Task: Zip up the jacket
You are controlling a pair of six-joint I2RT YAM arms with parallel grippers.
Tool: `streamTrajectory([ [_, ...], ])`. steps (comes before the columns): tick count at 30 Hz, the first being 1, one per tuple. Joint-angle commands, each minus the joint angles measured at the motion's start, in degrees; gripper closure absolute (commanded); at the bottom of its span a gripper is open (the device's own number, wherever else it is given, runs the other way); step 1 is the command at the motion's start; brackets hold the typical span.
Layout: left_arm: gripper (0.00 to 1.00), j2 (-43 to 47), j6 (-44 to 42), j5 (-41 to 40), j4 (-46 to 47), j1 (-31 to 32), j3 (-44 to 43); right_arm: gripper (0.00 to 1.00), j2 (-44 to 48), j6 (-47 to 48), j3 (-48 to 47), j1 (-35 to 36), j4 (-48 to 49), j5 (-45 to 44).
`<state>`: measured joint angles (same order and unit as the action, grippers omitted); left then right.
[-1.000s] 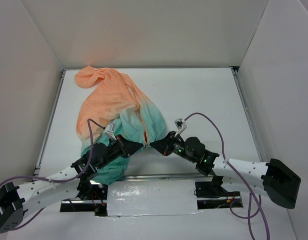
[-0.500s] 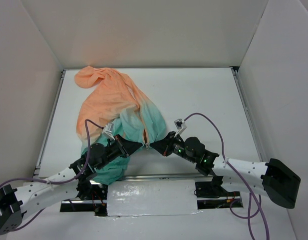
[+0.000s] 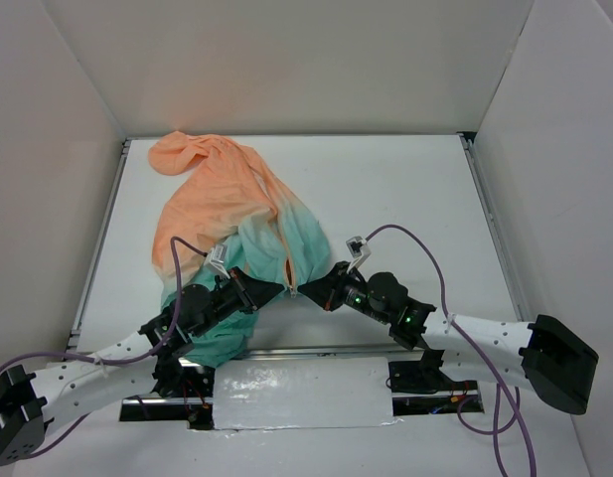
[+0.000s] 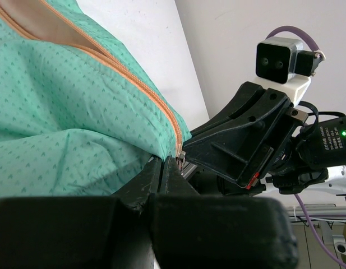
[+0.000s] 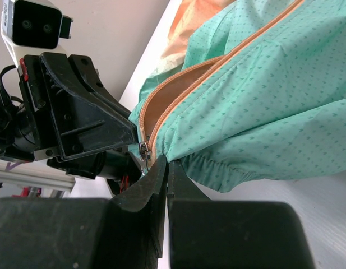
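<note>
The left gripper [image 3: 277, 289] and right gripper [image 3: 304, 289], each pinched shut on the jacket [image 3: 236, 214] hem [image 5: 217, 168], flank the bottom end of the zipper [image 3: 286, 253], which runs away from both toward the hood [image 3: 182, 151].

Bright, even light from overhead floods the top view, and shadows are soft and short. A faint orange tint colours the back wall [image 3: 286, 70] in the upper left, above the jacket [image 3: 227, 199]. The white sheet [image 3: 301, 393] at bottom centre carries a mild sheen. Seen from the wrists, the left gripper [image 4: 164, 162] and right gripper [image 5: 167, 162] loom as dark, blurred masses along the bottom edge, while the teal fabric's print is crisp.
</note>
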<state>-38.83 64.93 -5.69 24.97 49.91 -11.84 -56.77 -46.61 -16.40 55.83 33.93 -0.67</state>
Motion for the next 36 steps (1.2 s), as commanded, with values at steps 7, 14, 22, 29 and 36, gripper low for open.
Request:
streamTrajectory([
  [7,1.0,-0.1,1.3,0.9,5.5,-0.2,0.5,1.0,-1.0,0.6,-1.4,-0.5,4.6,-1.2],
  [14,1.0,-0.9,1.6,1.1,6.5,-0.2,1.1,1.0,-1.2,0.6,-2.2,-0.6,5.4,-1.1],
  [22,1.0,0.2,1.4,0.5,5.9,-0.2,0.9,1.0,-1.7,0.6,-1.7,-0.7,6.1,-0.7],
  [29,1.0,0.8,1.4,0.0,5.6,-0.2,0.6,1.0,-2.3,0.4,-1.3,-0.8,7.0,0.1],
  [36,1.0,2.6,0.0,-1.4,2.8,-0.2,-1.2,1.0,-2.4,0.4,0.1,-0.9,7.7,0.4],
])
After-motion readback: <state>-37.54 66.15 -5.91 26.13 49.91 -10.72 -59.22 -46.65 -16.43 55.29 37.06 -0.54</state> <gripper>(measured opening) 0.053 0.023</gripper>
